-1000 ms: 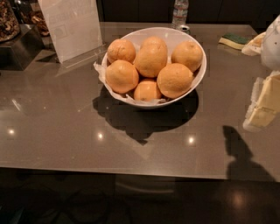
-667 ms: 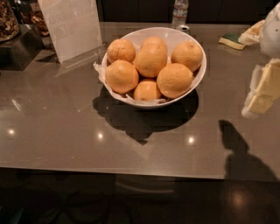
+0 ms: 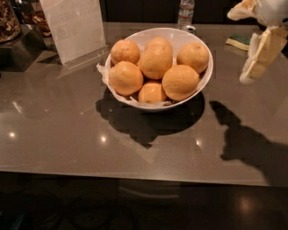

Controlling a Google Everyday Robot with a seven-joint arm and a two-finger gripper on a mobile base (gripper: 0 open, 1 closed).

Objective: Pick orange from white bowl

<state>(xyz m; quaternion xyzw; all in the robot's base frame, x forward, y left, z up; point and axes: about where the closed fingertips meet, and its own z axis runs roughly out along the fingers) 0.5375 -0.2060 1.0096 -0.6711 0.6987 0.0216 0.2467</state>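
The white bowl [image 3: 203, 85] stands on the grey table, back centre, lined with crumpled white paper. It holds several pale orange fruits heaped together, among them one orange on top in the middle [image 3: 155, 60], one at the front right [image 3: 180, 81] and one at the front left [image 3: 125, 77]. My gripper [image 3: 260, 51], pale yellow and white, hangs in the air at the upper right, to the right of the bowl and clear of it. It holds nothing that I can see. Its shadow falls on the table right of the bowl.
A clear sign holder [image 3: 74, 29] stands left behind the bowl. A water bottle [image 3: 185, 11] and a can top stand behind it. A green pad [image 3: 238, 41] lies at the back right. A dark container [image 3: 9, 22] is far left. The table's front edge runs low across the view.
My gripper has moved up and slightly left in the view, nearer the bowl's height. Its shadow has shifted left toward the bowl. The bowl and oranges have not moved.
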